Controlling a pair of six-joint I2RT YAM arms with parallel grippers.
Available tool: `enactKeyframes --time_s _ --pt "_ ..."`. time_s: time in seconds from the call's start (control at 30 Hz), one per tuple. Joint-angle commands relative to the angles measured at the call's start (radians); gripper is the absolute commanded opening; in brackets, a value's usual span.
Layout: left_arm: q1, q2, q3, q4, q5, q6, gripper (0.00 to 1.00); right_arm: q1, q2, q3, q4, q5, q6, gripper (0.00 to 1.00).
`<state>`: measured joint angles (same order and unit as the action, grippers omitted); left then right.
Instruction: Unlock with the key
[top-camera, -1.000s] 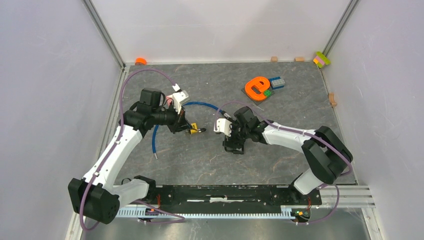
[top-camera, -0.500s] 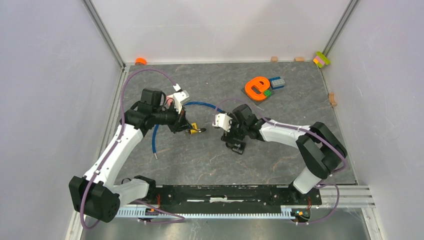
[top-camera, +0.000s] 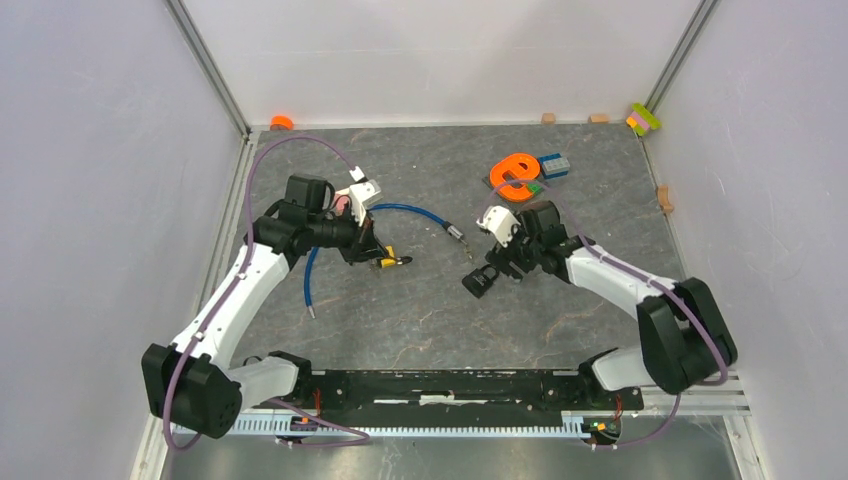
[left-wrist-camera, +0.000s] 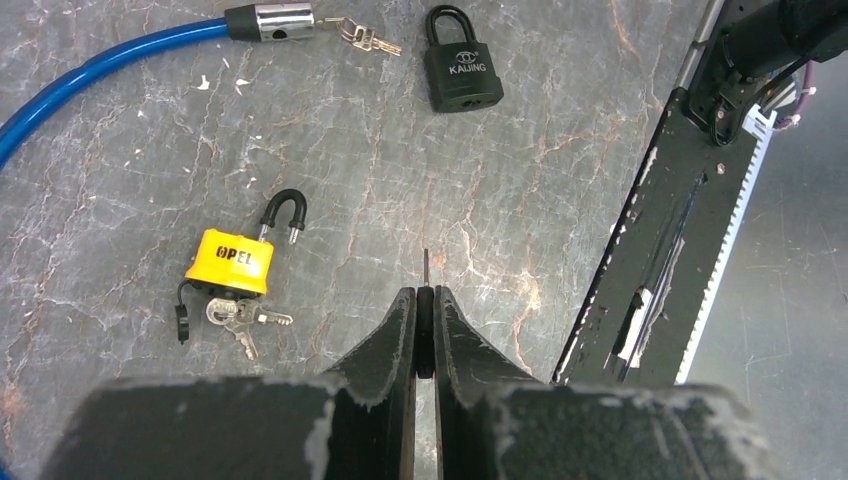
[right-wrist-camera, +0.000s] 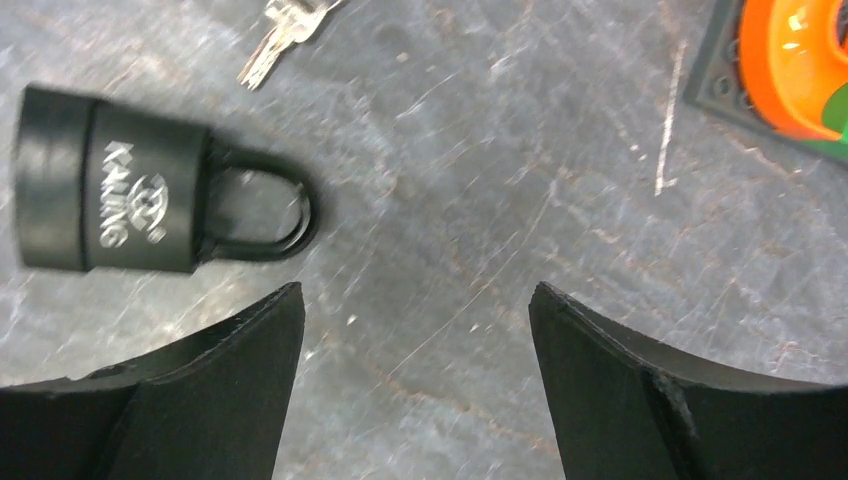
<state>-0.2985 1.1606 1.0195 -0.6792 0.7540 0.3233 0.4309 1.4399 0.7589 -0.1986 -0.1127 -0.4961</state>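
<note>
My left gripper (top-camera: 372, 252) (left-wrist-camera: 425, 305) is shut on a key (left-wrist-camera: 425, 268); its black head is pinched between the fingers and the thin blade sticks out forward. A black padlock (top-camera: 480, 281) (left-wrist-camera: 462, 70) (right-wrist-camera: 110, 195) lies flat on the table with its shackle closed. My right gripper (top-camera: 505, 262) (right-wrist-camera: 415, 295) stands open just right of it, with only bare table between the fingers. A yellow padlock (top-camera: 385, 262) (left-wrist-camera: 232, 262) lies below my left gripper with its shackle open and keys hanging from it.
A blue cable lock (top-camera: 400, 210) (left-wrist-camera: 100, 60) curves across the middle, a bunch of keys (left-wrist-camera: 365, 38) (right-wrist-camera: 285, 30) at its metal end. An orange letter on a grey plate (top-camera: 515, 172) (right-wrist-camera: 790, 60) and a blue brick (top-camera: 555, 165) sit at the back right.
My right arm has swung to the right, off the black padlock, which now lies uncovered to its left. The left arm has barely moved and still holds the key.
</note>
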Motion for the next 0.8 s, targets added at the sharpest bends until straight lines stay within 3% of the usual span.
enactKeyframes --time_s 0.0,0.17,0.37,0.5,0.77 --pt "-0.001 0.016 0.025 0.053 0.052 0.034 0.03 0.006 -0.113 -0.064 -0.056 -0.098 -0.042 0.88" --pt "-0.001 0.051 0.024 0.087 0.082 0.029 0.02 0.006 -0.176 -0.049 -0.121 -0.241 -0.203 0.98" --pt "-0.001 0.070 0.022 0.091 0.113 0.031 0.02 0.008 -0.098 -0.003 -0.182 -0.353 -0.485 0.98" --pt "-0.001 0.059 0.007 0.093 0.123 0.031 0.02 0.015 0.057 0.123 -0.287 -0.375 -0.559 0.98" --pt "-0.001 0.057 0.010 0.093 0.126 0.029 0.02 0.088 0.142 0.184 -0.312 -0.318 -0.654 0.98"
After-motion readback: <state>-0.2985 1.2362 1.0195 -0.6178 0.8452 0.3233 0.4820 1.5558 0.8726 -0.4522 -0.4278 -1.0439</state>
